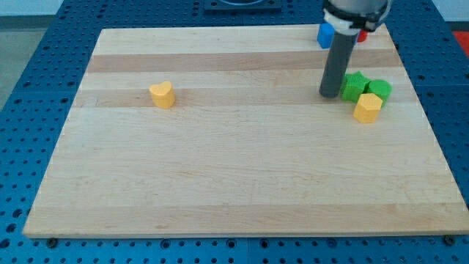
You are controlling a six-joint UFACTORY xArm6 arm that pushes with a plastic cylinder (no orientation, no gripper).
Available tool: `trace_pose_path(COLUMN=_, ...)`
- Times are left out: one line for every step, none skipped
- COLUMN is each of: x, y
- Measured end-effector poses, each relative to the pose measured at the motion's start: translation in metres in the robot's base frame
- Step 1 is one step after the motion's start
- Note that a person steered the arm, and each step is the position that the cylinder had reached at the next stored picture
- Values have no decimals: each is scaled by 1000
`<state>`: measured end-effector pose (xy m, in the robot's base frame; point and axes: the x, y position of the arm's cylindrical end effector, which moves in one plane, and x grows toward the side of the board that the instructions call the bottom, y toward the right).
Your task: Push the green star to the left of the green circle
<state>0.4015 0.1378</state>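
The yellow block (368, 108) is touching the green star (354, 86) and green circle (379, 90); my tip (329, 94), holding nothing, is risking dragging it along.

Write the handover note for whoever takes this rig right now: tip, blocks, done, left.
My tip is down on the wooden board, at the view's left side of the green star.
Green circle sits directly right of the star, apparently touching; a yellow block is just below them.
Done: star already lies left of the circle.
Left: little; perhaps only confirm placement.
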Motion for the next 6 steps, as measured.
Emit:
trace_pose_path(x=58, y=-28)
trace_pose_path(x=90, y=-89)
trace_pose_path(x=86, y=-175)
trace_pose_path(x=65, y=-265)
trace_pose_path(x=32, y=-343)
trace_pose_path(x=-16, y=-367)
